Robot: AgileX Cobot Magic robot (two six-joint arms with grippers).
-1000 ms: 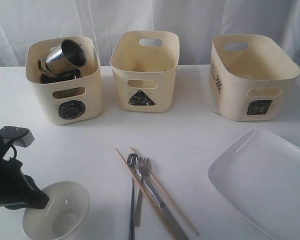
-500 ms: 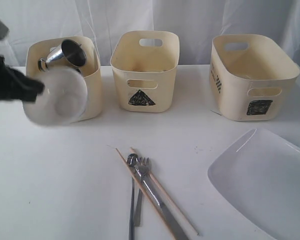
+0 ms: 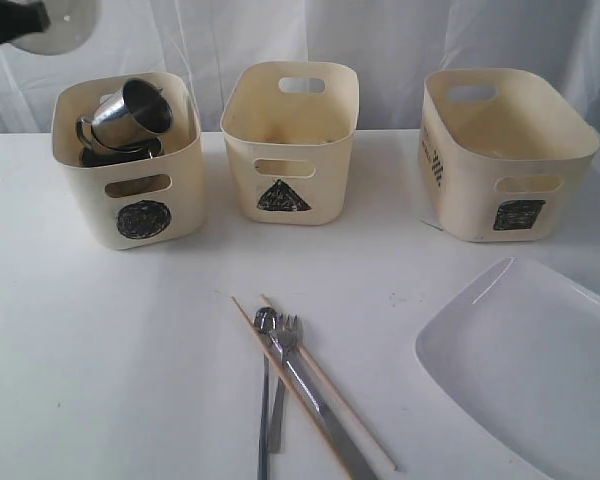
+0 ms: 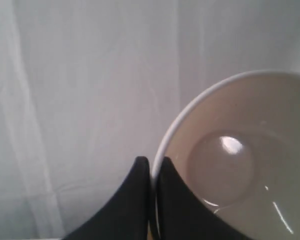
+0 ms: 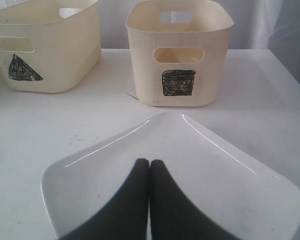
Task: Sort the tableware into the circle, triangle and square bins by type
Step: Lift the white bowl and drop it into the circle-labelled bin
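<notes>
Aloft, left end effector (image 4: 152, 161) pinches the white bowl (image 4: 235, 165), probably tilted.

The mugs (image 3: 140, 108) and cutlery (image 3: 280, 345) are seen to be polished, reflective steel. The bins (image 3: 330, 190) are made of smooth, matt cream plastic. The plate (image 3: 530, 370) and bowl (image 4: 270, 110) are glazed glossy white. Bare wood is shown by the chopsticks (image 3: 330, 383); the table (image 3: 130, 350) is matt.

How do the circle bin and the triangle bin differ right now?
Mark: the circle bin bears a black scribbled circle on its front, the triangle bin a black triangle. Contents: the circle bin holds a steel mug tilted on top of other steel ware; the triangle bin shows no tableware inside. Place: in the exterior view the circle bin stands left of the triangle bin. Both are cream tubs with handle slots.
</notes>
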